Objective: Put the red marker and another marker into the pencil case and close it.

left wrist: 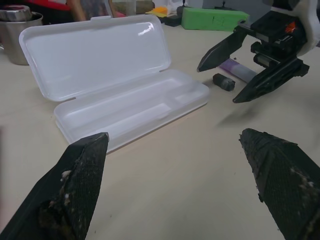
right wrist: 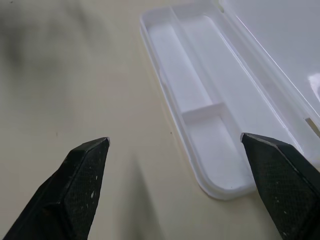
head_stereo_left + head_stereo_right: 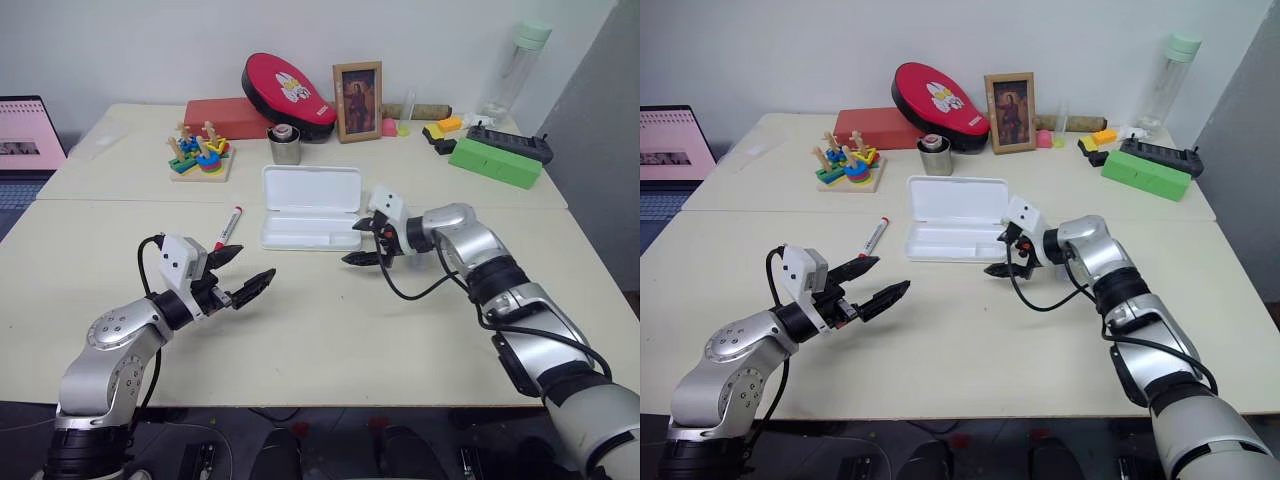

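Behind open pencil case (image 3: 308, 206), steel cup (image 3: 285, 145), framed picture (image 3: 357, 101)

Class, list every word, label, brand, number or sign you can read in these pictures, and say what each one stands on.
No text can be read.
Laptop screen: pink page with a picture strip, lettering too small.
Red oval case: a white cartoon print, no legible words.
Framed picture: an image, no caption readable.
Red marker: barrel print too small.
Pencil case: plain white, unmarked.
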Robot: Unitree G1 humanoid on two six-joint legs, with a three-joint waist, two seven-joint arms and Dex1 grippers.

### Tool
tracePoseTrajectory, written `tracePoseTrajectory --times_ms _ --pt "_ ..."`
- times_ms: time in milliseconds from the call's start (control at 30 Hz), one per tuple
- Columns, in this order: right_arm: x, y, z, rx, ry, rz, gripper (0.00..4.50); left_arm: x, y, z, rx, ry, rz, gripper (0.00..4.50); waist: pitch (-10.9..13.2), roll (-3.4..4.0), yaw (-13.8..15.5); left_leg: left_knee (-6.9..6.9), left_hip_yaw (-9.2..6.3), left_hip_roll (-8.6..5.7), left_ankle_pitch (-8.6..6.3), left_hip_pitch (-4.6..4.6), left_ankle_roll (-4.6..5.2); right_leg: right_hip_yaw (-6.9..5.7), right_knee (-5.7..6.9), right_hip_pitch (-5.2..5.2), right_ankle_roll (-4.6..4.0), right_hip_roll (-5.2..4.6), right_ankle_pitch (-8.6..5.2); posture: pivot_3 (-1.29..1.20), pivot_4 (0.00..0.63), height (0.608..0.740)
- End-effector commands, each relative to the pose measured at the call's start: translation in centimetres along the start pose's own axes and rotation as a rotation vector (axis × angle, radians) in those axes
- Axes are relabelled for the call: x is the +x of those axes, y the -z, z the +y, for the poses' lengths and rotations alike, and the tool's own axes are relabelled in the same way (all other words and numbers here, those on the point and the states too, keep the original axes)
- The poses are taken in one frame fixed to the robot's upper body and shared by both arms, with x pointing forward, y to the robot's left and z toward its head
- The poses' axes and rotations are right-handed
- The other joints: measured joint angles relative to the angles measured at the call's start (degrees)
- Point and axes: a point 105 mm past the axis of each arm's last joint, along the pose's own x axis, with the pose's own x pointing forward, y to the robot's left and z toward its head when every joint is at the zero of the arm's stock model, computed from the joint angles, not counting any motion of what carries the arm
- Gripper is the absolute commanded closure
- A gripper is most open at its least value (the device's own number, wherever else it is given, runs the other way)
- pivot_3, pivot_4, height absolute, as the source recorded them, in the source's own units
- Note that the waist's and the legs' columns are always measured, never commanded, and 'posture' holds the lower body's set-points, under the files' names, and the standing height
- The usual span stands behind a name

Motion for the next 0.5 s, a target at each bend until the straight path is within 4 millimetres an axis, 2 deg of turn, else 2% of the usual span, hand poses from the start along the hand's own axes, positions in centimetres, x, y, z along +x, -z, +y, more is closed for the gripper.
tracePoseTrajectory --times_ms 33,200,500 --pt "0.4 -1.0 -0.1 -0.042 -0.009 -0.015 0.05 0.0 -0.8 -0.4 0.02 0.001 -0.024 0.0 0.0 0.01 0.0 0.0 0.0 0.0 0.0 0.01 0.0 0.0 0.0 0.0 0.0 0.0 0.0 0.0 0.15 0.74" --pt "1.9 -0.1 0.5 -0.057 -0.03 0.049 0.05 0.2 -1.1 -0.4 0.019 -0.01 -0.03 0.0 0.0 0.01 -0.1 0.01 0.0 0.0 0.0 0.04 0.0 0.0 0.06 0.0 0.0 0.0 0.0 0.0 0.15 0.74" --pt "3.2 0.6 -0.2 -0.04 0.059 0.132 0.05 0.2 -1.2 -0.7 0.017 -0.019 -0.039 0.0 0.0 0.02 -0.1 0.0 0.0 0.0 0.0 0.05 0.0 0.0 0.08 -0.01 0.0 0.01 0.0 0.0 0.15 0.74"
